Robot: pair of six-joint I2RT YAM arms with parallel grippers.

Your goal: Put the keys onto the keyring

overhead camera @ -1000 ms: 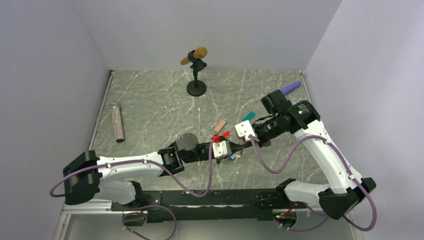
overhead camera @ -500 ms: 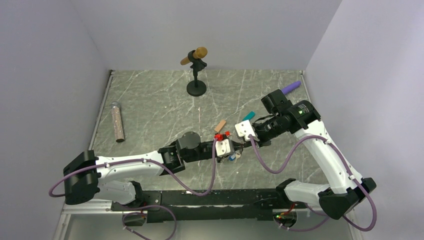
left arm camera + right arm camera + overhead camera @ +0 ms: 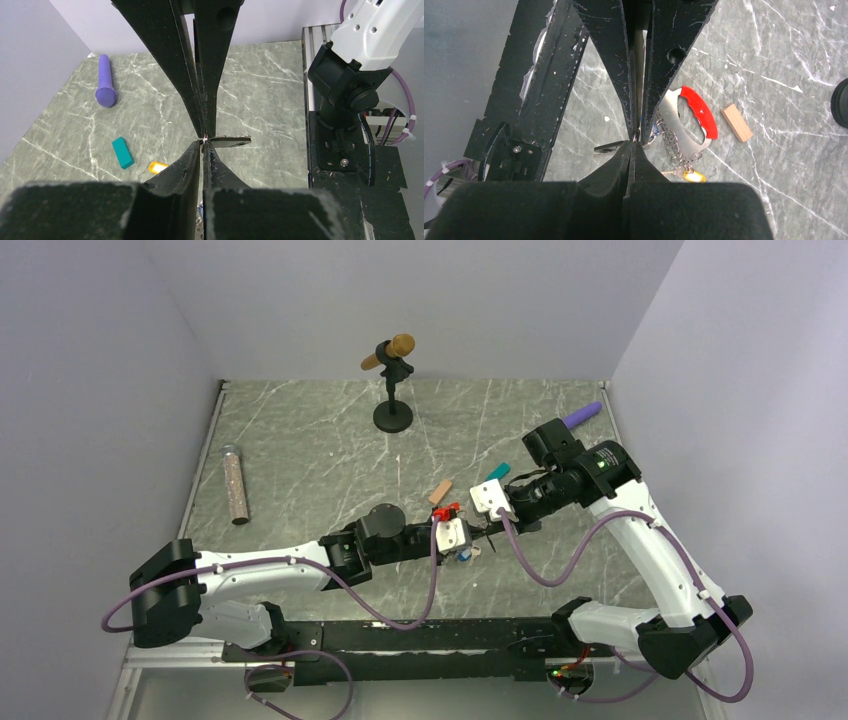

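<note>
Two sets of black fingers meet tip to tip over the marble-patterned table (image 3: 300, 440), and much of what matters is hidden at that junction. The right gripper (image 3: 631, 146) has its fingers pressed flat together. The left gripper (image 3: 202, 150) shows only a hairline slit between its fingers, and whether that is a grip cannot be told. One key (image 3: 229, 141), its black head lying level, juts sideways from the point where the four tips touch. Its blade is lost between them apart from a silvery glint, so which pair pinches it is unclear.

The keyring (image 3: 696, 114) shows against the table just beside the tips. Only the right wrist camera gives it properly: the red clip curving beside a silvery chain (image 3: 669, 145), a yellowish tag (image 3: 694, 176) at the chain's end, and a tan block (image 3: 737, 123) near the clip but apart from it. The fingers block any view of whether the chain reaches them.

From the left wrist the clip is hidden behind the fingers and only the tag peeks out, while a teal block (image 3: 122, 152) and a purple cylinder (image 3: 106, 87) show farther off. From overhead the wrists cover the junction; specks of red and blue mark the keyring, and the key cannot be made out.
</note>
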